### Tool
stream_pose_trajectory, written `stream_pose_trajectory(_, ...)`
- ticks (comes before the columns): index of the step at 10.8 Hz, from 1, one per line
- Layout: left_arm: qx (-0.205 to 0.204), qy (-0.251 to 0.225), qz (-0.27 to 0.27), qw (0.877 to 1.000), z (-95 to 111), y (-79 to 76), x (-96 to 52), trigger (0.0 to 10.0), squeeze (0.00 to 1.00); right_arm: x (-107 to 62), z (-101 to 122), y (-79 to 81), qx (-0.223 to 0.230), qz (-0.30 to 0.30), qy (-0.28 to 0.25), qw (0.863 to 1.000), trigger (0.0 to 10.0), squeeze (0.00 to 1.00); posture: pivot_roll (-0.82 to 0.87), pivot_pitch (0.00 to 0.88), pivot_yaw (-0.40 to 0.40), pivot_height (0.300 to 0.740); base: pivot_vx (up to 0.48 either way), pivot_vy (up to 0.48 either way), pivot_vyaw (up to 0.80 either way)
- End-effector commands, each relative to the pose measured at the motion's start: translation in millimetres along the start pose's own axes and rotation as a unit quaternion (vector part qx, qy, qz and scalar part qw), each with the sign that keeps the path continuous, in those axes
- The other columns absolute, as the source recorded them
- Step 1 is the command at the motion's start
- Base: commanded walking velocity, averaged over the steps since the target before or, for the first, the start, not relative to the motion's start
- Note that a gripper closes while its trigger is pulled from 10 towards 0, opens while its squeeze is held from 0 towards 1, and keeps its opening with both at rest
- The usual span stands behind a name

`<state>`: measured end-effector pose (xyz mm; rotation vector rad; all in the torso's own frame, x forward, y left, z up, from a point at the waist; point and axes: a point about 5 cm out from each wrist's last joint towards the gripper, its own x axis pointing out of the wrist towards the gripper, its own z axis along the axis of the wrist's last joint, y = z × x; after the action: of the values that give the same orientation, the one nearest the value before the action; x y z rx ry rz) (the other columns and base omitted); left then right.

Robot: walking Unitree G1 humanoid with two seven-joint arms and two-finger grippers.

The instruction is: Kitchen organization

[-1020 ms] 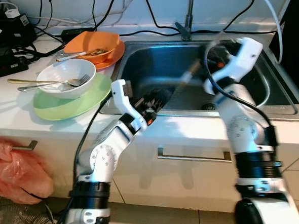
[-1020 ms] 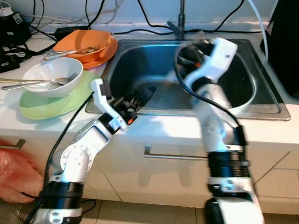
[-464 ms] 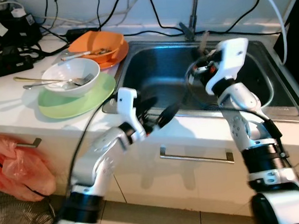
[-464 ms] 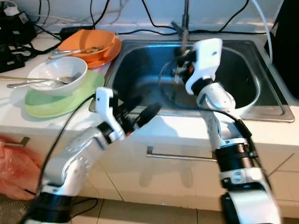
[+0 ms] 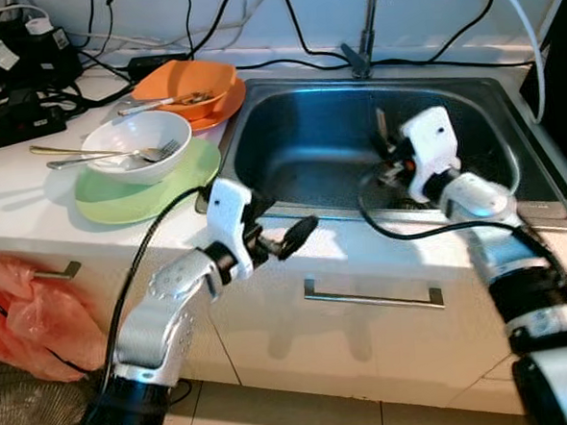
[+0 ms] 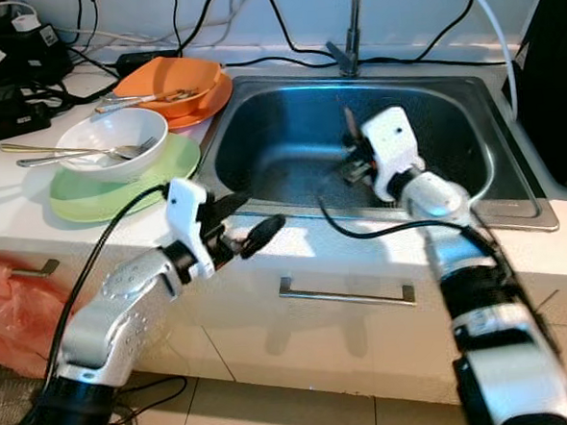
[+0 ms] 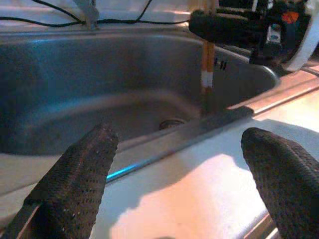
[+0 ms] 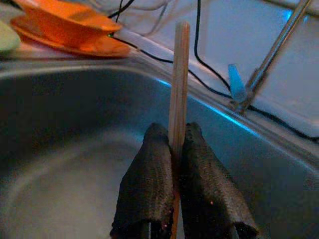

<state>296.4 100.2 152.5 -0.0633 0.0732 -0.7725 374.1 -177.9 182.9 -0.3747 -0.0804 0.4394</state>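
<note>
Since a second ago the right arm has dropped from high over the sink to low over the basin, and the left arm has pulled back off the sink edge toward the cabinet front; camera also shifted a bit, so the dishes only look moved

Right gripper [image 8: 172, 164] sits centre-right of the head views, over the sink [image 5: 286, 97] basin, fingers pinched tight on a wooden chopstick [image 8: 178, 84] held upright, tip pointing up toward the faucet [image 5: 366, 24]. Left wrist view shows the same stick hanging down toward the drain

Left gripper [image 5: 277, 234] is lower centre of frame, hovering just in front of the counter lip, fingers spread wide, nothing in them

Progress, my read: early. One chopstick is in hand, not yet put anywhere. Still untouched on the counter at upper left:
- white bowl [image 5: 126, 150] with a fork [image 5: 116, 157] and another utensil across it, sitting on the green plate [image 5: 157, 186]
- orange bowl [image 5: 181, 84] with food scraps and a utensil, on an orange plate [image 5: 221, 105] right beside the sink rim

Basin itself looks bare apart from the gripper and stick over it. Can't tell where the chopstick is meant to go; no rack or holder visible. Cables and a power strip [image 5: 13, 123] crowd the far upper left, close to the dishes
</note>
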Motion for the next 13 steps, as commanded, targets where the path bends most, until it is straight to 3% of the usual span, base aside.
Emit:
stream_pose_trajectory(1, 0.025, -0.01, -0.007, 1.0, 6.8, -1.5, -0.1, 10.0, 1.0, 2.5, 1.2, 1.4, -0.024, 0.029, 0.003, 0.999, 7.6, 0.04, 0.15, 0.006, 0.068, 0.74, 0.0, 0.0, 0.0)
stream_pose_trajectory(2, 0.028, -0.019, -0.003, 0.999, 9.7, -0.6, 1.0, 10.0, 1.0, 1.5, -4.2, 3.1, -0.026, 0.049, 0.009, 0.998, 10.0, 1.0, 0.15, 0.006, 0.067, 0.74, 0.0, 0.0, 0.0)
stream_pose_trajectory(3, 0.031, -0.026, 0.001, 0.999, 12.8, 0.2, 1.8, 10.0, 0.56, 1.0, -8.8, 4.8, -0.03, 0.056, 0.013, 0.998, 10.0, 1.0, 0.15, 0.006, 0.066, 0.74, 0.0, 0.0, 0.0)
stream_pose_trajectory(4, 0.028, -0.039, 0.007, 0.999, 17.8, 1.4, 2.9, 10.0, 0.0, -0.8, -15.0, 9.5, -0.031, 0.07, 0.017, 0.997, 10.0, 1.0, 0.15, 0.006, 0.067, 0.74, 0.0, 0.0, 0.0)
stream_pose_trajectory(7, 0.031, -0.033, 0.005, 0.999, 14.9, 2.8, 0.3, 10.0, 0.0, -2.5, -18.1, 11.7, -0.026, 0.082, 0.011, 0.996, 10.0, 1.0, 0.15, 0.005, 0.072, 0.74, 0.0, 0.0, 0.0)
stream_pose_trajectory(9, 0.038, -0.032, 0.022, 0.999, 16.4, 10.4, -1.9, 10.0, 0.0, -2.0, -13.3, 2.6, -0.009, 0.062, -0.001, 0.998, 10.0, 1.0, 0.15, 0.003, 0.073, 0.74, 0.0, 0.0, 0.0)
stream_pose_trajectory(13, 0.053, -0.077, 0.09, 0.992, 32.1, 26.1, -4.9, 10.0, 0.0, 0.8, 23.4, -5.6, -0.002, 0.033, -0.077, 0.996, 10.0, 1.0, 0.15, 0.001, 0.068, 0.74, 0.0, 0.0, 0.0)
